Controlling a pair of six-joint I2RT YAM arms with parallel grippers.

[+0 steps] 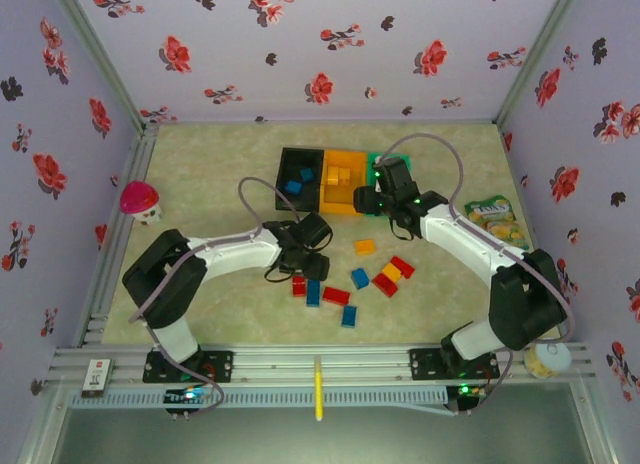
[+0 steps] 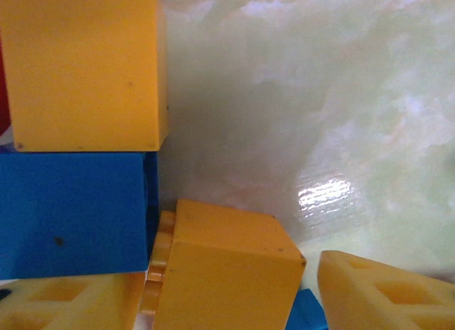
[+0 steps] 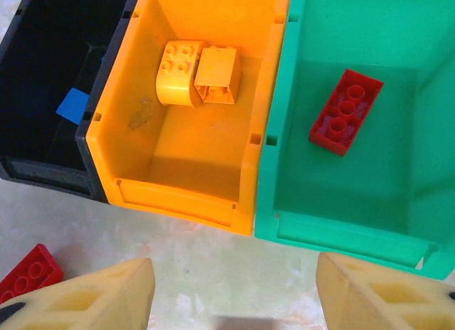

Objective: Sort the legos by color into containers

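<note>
Likely light, rigid, slick bricks (image 1: 336, 295) loose on table (image 1: 215, 174) before three bins (image 3: 178, 195); left claw (image 2: 227, 298) parted astride a yellow brick (image 2: 220, 259), best pinched on flat sides; right claw (image 3: 234, 301) released, empty.

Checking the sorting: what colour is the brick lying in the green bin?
The brick is red, clearest in the right wrist view.

Three containers (image 1: 342, 208) are set in a row on the table (image 1: 200, 194). Loose legos (image 1: 336, 295) are scattered before them. Two bricks (image 3: 217, 74) are placed in the middle container (image 3: 181, 191), one brick (image 3: 346, 111) in the right container (image 3: 341, 230).
</note>
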